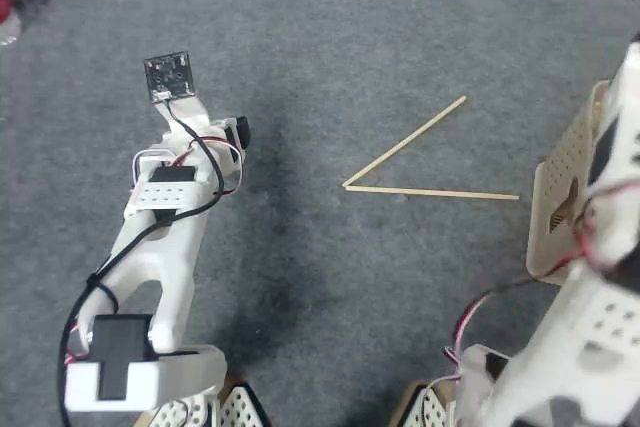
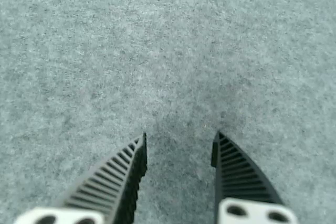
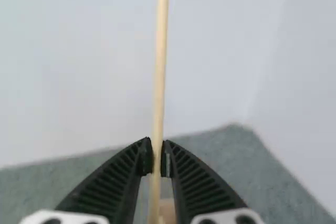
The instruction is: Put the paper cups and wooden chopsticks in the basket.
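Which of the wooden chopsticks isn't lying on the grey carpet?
The pale wooden chopstick pinched in the right claw; the other two lie on the grey carpet, ends meeting in a V.

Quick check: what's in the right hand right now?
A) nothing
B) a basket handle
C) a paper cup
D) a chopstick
D: the right wrist view shows the right hand closed on a thin wooden chopstick that runs out past its tips.
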Robot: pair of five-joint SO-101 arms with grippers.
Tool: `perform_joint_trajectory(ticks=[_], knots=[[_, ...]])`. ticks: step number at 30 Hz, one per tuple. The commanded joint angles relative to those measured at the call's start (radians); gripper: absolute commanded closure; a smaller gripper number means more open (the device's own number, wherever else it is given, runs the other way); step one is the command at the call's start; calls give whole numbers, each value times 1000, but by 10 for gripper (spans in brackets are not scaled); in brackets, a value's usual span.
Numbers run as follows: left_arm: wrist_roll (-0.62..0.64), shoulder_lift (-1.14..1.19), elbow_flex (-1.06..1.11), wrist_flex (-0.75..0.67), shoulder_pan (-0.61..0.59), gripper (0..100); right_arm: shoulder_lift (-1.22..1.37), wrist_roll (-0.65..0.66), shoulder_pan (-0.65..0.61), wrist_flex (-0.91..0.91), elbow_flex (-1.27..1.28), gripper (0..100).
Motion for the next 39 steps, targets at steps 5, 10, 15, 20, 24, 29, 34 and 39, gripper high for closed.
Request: perform_joint_trajectory(ticks=[5, 10, 15, 20, 24, 29, 34, 39], knots=[[5, -8, -7, -20, -2, 802, -177, 137, 15, -805, 608, 991], [5, -8, -7, -20, 0, 802, 2, 149, 96, -1041, 669, 991], [5, -8, -7, -20, 0, 802, 145, 146, 156, -1127, 672, 991], [5, -8, -7, -21, 0, 802, 173, 144, 157, -1127, 690, 991], [5, -8, -7, -21, 0, 802, 163, 144, 127, -1184, 761, 991], [5, -8, -7, -21, 0, 802, 173, 152, 104, -1371, 868, 991], [5, -8, -8, -21, 0, 802, 165, 152, 108, -1461, 956, 991], [5, -8, -10, -21, 2, 802, 162, 152, 133, -1480, 977, 911]])
